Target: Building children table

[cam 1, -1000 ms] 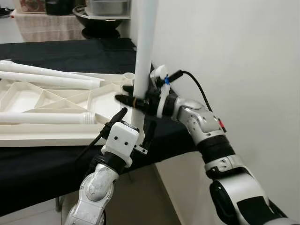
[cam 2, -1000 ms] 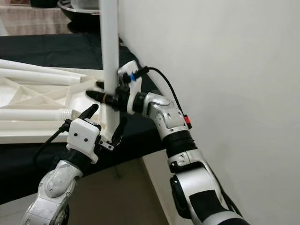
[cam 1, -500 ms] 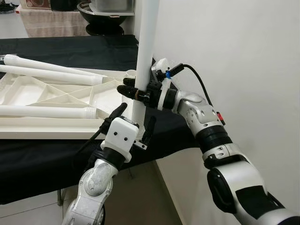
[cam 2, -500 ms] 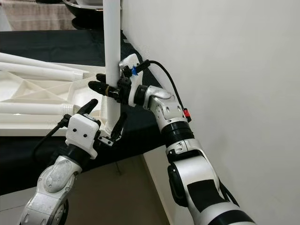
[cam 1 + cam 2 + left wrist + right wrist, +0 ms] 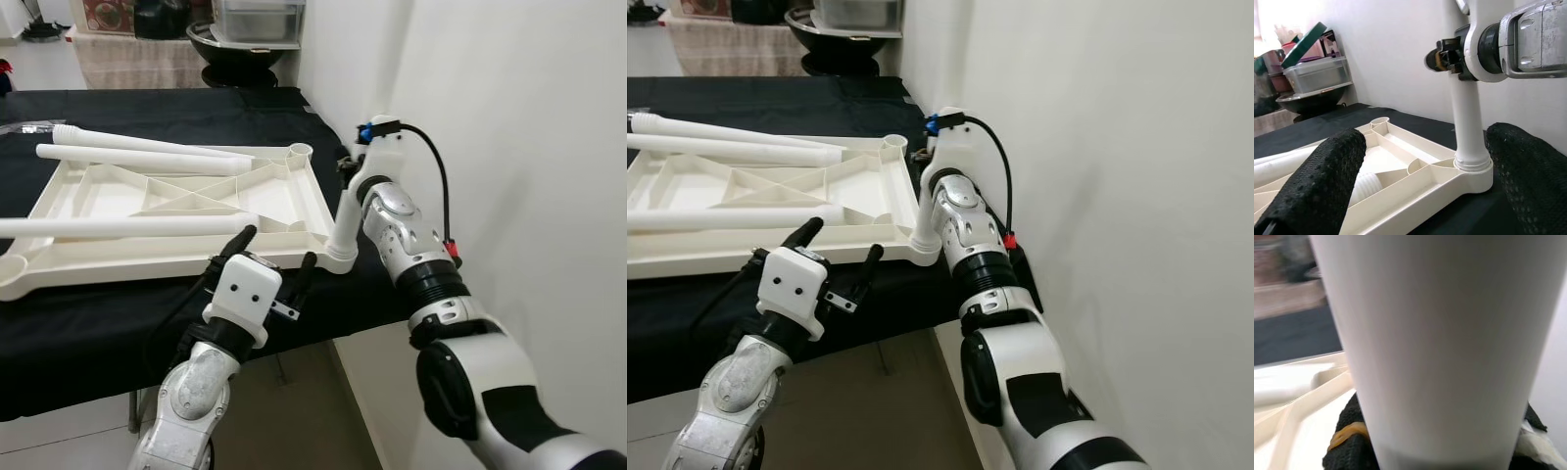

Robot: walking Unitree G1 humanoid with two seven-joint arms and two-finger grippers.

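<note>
The white table top (image 5: 147, 262) lies upside down on the black-covered table (image 5: 98, 323). One white leg (image 5: 1469, 127) stands upright in its near right corner socket (image 5: 340, 258). My right gripper (image 5: 1449, 55) is shut on this leg a little above the socket; in the right wrist view the black fingers (image 5: 1347, 450) press the leg (image 5: 1435, 333) from both sides. My left gripper (image 5: 272, 255) is open just in front of that corner, touching nothing. Two more legs (image 5: 147, 157) lie along the far side of the top, and a third (image 5: 127, 226) lies across its near part.
A white wall (image 5: 529, 147) runs close along the right of the table and my right arm. At the back stand a dark bowl (image 5: 220, 44) and a clear plastic box (image 5: 257, 18). The table's near edge is just below my left gripper.
The head view has barely moved but now takes in more of the top. My right wrist has turned round the leg, still holding it. The left gripper has hardly moved.
</note>
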